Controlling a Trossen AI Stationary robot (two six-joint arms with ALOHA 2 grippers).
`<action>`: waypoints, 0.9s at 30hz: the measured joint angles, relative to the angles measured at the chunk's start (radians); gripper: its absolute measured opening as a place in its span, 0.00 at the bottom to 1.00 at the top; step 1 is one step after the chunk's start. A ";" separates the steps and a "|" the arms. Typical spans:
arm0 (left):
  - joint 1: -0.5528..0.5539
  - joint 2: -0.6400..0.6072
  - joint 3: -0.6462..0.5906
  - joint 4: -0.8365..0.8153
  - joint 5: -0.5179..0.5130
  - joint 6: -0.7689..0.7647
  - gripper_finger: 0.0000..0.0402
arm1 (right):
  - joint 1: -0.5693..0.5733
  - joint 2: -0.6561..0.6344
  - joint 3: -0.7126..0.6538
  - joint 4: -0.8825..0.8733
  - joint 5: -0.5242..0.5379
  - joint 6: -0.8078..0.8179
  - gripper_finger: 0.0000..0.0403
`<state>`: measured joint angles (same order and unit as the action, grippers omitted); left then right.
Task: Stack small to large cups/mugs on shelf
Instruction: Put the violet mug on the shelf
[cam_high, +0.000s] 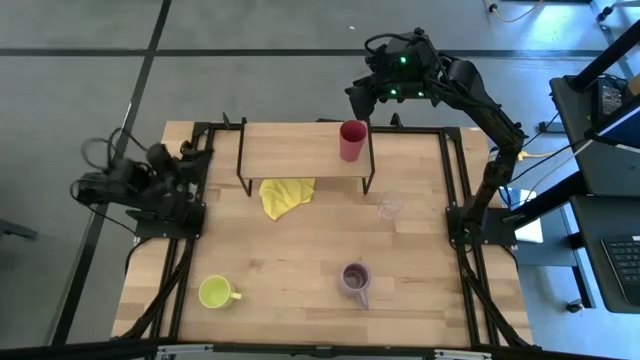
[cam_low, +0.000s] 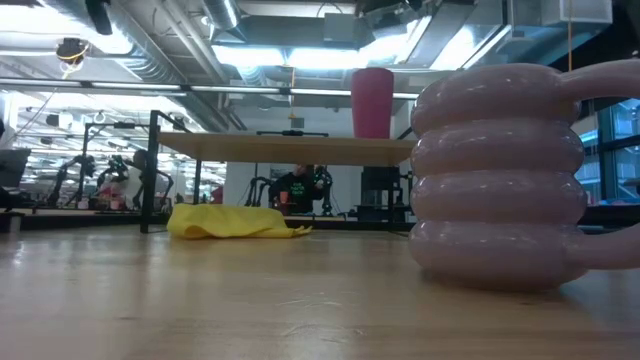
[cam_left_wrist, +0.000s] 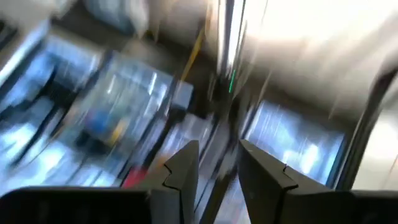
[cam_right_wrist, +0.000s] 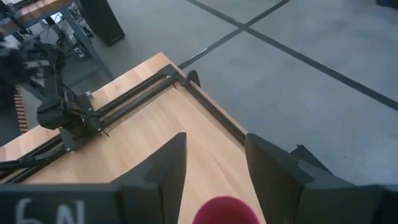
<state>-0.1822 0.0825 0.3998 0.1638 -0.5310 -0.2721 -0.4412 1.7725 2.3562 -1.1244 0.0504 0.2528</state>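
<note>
1. Right gripper hanging above the far edge of the table, just over the red cup, fingers spread apart and holding nothing; cup rim showing between them in the right wrist view.
2. Red cup standing upright on the shelf, near its right end, long axis vertical, mouth facing up.
3. Left gripper moving folded at the table's left edge, fingers parted with a gap between them, gripping nothing, pointing up toward the ceiling.
4. Clear glass sitting on the table just right of the shelf's right legs, upright.
5. Lilac mug standing upright toward the near side, right of centre, mouth up, handle pointing to the near edge; filling the right of the low view with its ribbed side.
6. Lime mug resting upright at the near left, well apart from the lilac one, handle pointing right.
7. Yellow cloth lying crumpled on the table, partly under the shelf's front edge.
</note>
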 joint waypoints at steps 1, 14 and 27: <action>0.000 0.030 0.085 -0.194 -0.001 -0.030 0.25 | 0.000 0.000 0.000 -0.001 0.000 0.000 0.41; 0.001 0.358 0.466 -0.686 0.039 -0.014 0.25 | 0.166 -0.032 -0.050 -0.426 -0.228 0.046 0.41; 0.192 0.731 0.443 -0.580 0.621 0.037 0.25 | 0.405 -0.106 -0.046 -0.251 0.063 0.283 0.41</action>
<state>0.0096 0.8136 0.8429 -0.4160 0.0901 -0.2349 -0.0364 1.6660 2.3103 -1.3750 0.1133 0.5357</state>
